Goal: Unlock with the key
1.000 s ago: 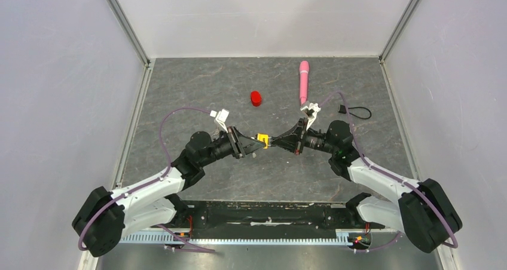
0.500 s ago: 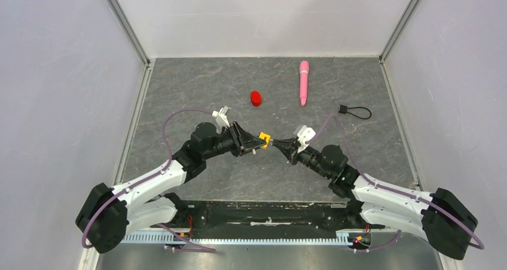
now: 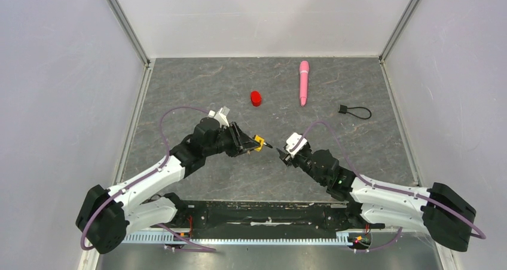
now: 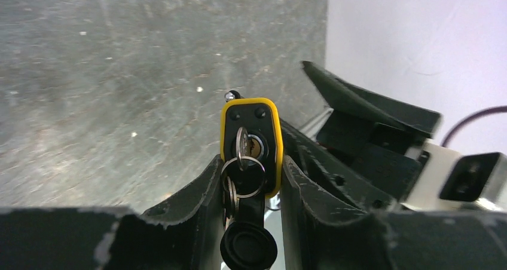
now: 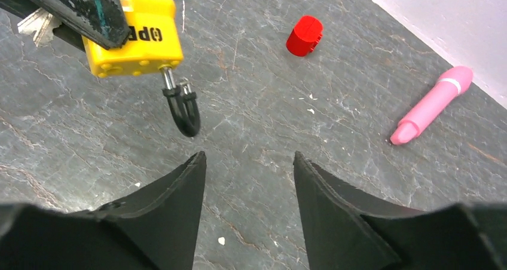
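Two tools are facing each other mid-tabletop [image 3: 179, 85], with a bare gap lying between them. Left tool [image 3: 248, 143] is clamping one yellow padlock [image 4: 266, 132] by its sides. One key [image 4: 241, 144] is sitting in its keyhole, with a key ring [image 4: 244, 177] dangling below. Right tool [image 5: 248, 159] is standing open, holding nothing, just short of the padlock's black shackle [image 5: 184, 112]. White walls are closing off the left, right and far edges. Far half is carrying one small red cylinder [image 3: 256, 98], one pink marker [image 3: 304, 82] and one black cord loop [image 3: 356, 111], all well apart. Bare grey surface is lying around both tools.
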